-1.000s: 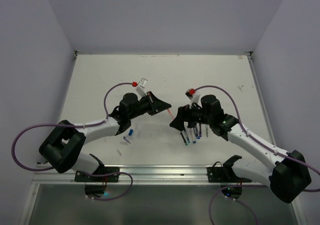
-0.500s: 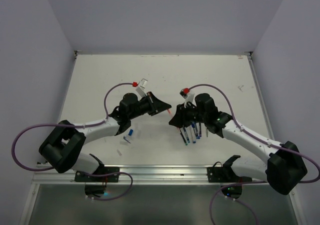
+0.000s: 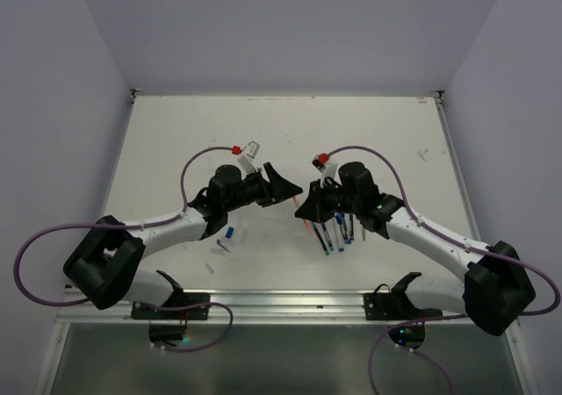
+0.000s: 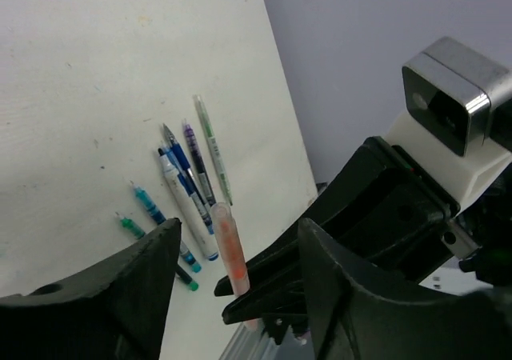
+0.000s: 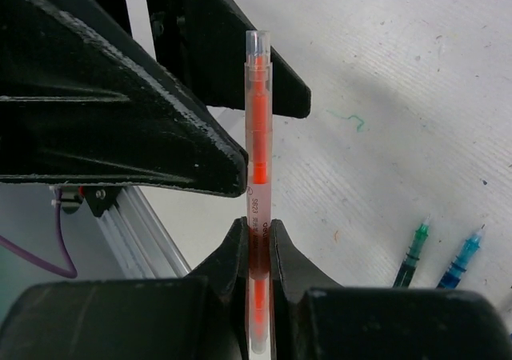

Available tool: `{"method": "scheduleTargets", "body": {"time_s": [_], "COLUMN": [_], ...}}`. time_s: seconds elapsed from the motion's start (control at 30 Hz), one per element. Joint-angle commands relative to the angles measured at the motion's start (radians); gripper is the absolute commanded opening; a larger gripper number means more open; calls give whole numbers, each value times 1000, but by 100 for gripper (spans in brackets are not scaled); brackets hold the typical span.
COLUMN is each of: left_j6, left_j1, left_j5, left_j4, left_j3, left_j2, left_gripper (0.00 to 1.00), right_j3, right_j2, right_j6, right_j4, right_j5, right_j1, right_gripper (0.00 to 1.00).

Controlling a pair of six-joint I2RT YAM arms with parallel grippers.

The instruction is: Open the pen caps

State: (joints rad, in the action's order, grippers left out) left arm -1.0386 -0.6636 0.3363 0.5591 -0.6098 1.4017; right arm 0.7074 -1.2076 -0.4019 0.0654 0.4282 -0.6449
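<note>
A translucent pen with an orange core (image 5: 256,136) stands upright in my right gripper (image 5: 256,228), which is shut on its lower barrel. In the left wrist view the same pen (image 4: 228,244) sits between the spread fingers of my left gripper (image 4: 240,232), which is open with a gap on each side of the pen. From above, the left gripper (image 3: 283,187) and right gripper (image 3: 307,206) meet nose to nose at mid-table. A small blue pen cap (image 3: 228,233) lies on the table below the left arm. I cannot tell whether the orange pen's top end carries a cap.
Several pens (image 3: 338,228) lie side by side under the right arm, also seen as a row of pens (image 4: 188,184) from the left wrist. A green pen (image 5: 412,256) and a blue pen (image 5: 462,260) lie to the right. The table's metal rail (image 3: 281,303) runs along the near edge.
My right gripper moved left to the orange pen and shut on it. My left gripper, shut on the pen before, has opened around it.
</note>
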Motion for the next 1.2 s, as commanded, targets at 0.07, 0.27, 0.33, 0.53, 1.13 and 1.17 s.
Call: {"method": "scheduleTargets", "body": {"time_s": [0.07,0.27,0.33,0.53,1.13,1.17], "left_j6": [101,155,161,181,77,77], "left_j1": [-2,-2,-2,-2,-120,-123], "left_j5": [-57,-134,-155,-177,-71,-69], "left_j4": [-126,-229,-252,-237,191,202], "left_j3": [-62,-61,-47,64,251,246], "left_j2": [-95,-181,-213,-331,-230,-205], "left_gripper": [74,76,76,71,64,65], "right_j3": [3,-11,-14,10,33,30], "right_j2": [8,19,20,0,-32,-32], "right_j6": [-26,-37,-49,-119,-357,-367], "right_j4": [-61,-59,-61,-55,-231,-239], "right_j5": [-14,-42,-78,-187,-189,-184], "right_j1": [1,2,2,2,2,2], "right_gripper": [0,0,0,0,0,0]}}
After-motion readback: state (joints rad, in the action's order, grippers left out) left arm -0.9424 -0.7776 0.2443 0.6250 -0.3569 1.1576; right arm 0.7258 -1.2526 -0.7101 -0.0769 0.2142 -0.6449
